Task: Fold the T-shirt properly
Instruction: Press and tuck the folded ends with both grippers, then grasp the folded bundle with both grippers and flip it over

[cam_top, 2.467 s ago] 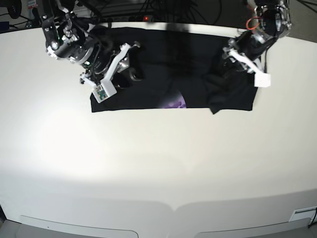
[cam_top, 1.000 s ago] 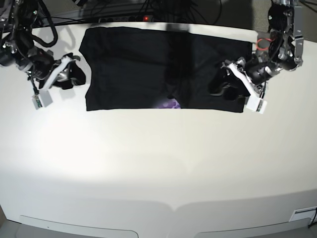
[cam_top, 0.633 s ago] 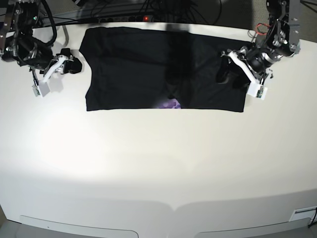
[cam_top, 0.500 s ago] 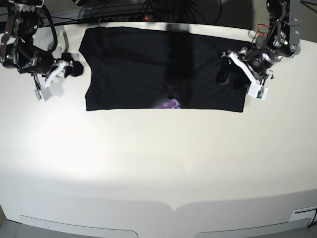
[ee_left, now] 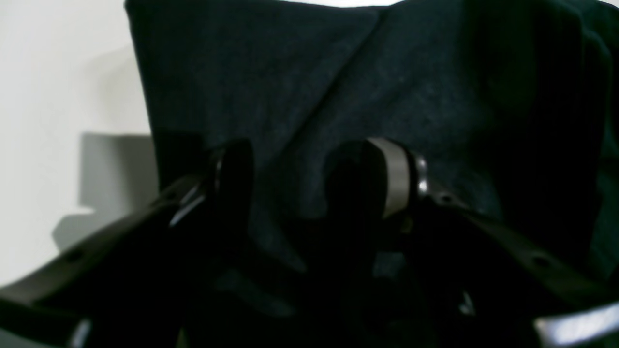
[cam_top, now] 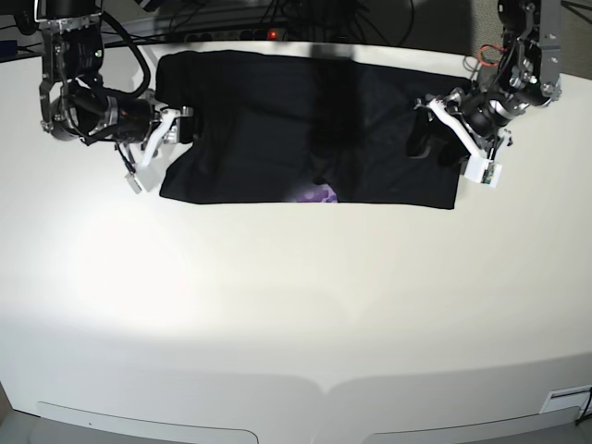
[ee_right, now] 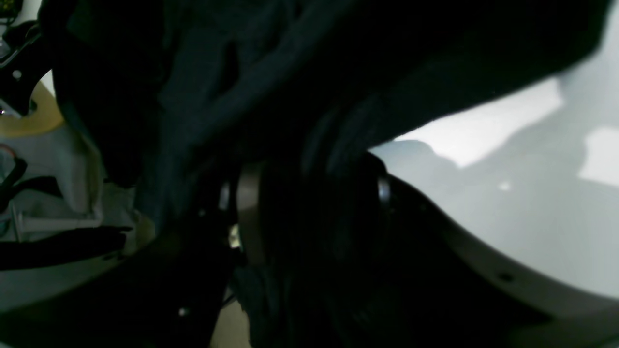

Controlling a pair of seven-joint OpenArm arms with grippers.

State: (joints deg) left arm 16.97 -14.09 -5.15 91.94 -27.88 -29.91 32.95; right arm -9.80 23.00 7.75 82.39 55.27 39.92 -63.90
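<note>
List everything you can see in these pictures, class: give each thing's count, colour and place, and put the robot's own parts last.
T-shirt: one, black, folded into a wide band at the far side of the table, a purple patch peeking out at its near edge.
Table: one, white, filling the base view.
Cables: several, dark, behind the table's far edge.
Left gripper: one, black and white, over the shirt's right end, jaws open.
Right gripper: one, at the shirt's left edge, jaws around cloth.

Wrist views dim and blurred; base view bright, slightly glary.
</note>
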